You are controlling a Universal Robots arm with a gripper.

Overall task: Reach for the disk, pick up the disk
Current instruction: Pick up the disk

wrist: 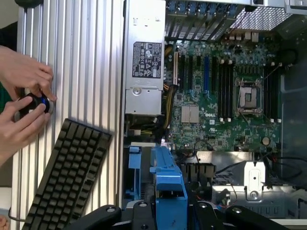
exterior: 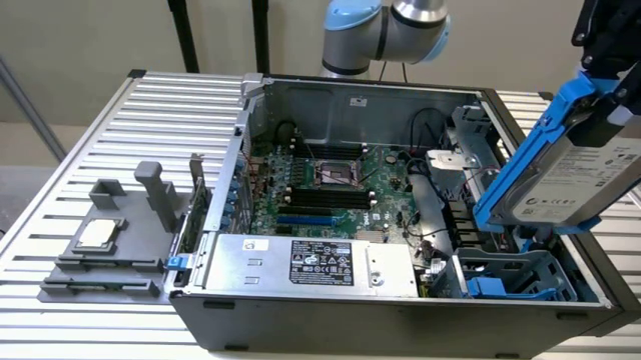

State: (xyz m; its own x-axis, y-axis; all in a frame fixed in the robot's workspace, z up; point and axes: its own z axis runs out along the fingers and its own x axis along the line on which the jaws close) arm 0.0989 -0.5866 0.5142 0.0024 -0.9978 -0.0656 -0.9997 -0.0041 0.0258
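Note:
The disk (exterior: 586, 180), a silver-grey hard drive with a white label in a bright blue bracket (exterior: 529, 146), hangs tilted in the air above the open computer case's drive corner, on the exterior view's right. My gripper (exterior: 607, 82) comes down from above and is shut on the disk's upper end. In the wrist view the blue bracket (wrist: 168, 184) runs between my black fingers (wrist: 139, 213), with the case interior beyond it.
The open case (exterior: 401, 319) holds a green motherboard (exterior: 341, 184), a silver power supply (exterior: 311, 262) and a blue-railed drive cage (exterior: 506, 277) under the disk. A grey fixture with a chip (exterior: 100, 234) sits on the slatted table. A keyboard (wrist: 67, 177) and a person's hands (wrist: 24, 96) lie beside the case.

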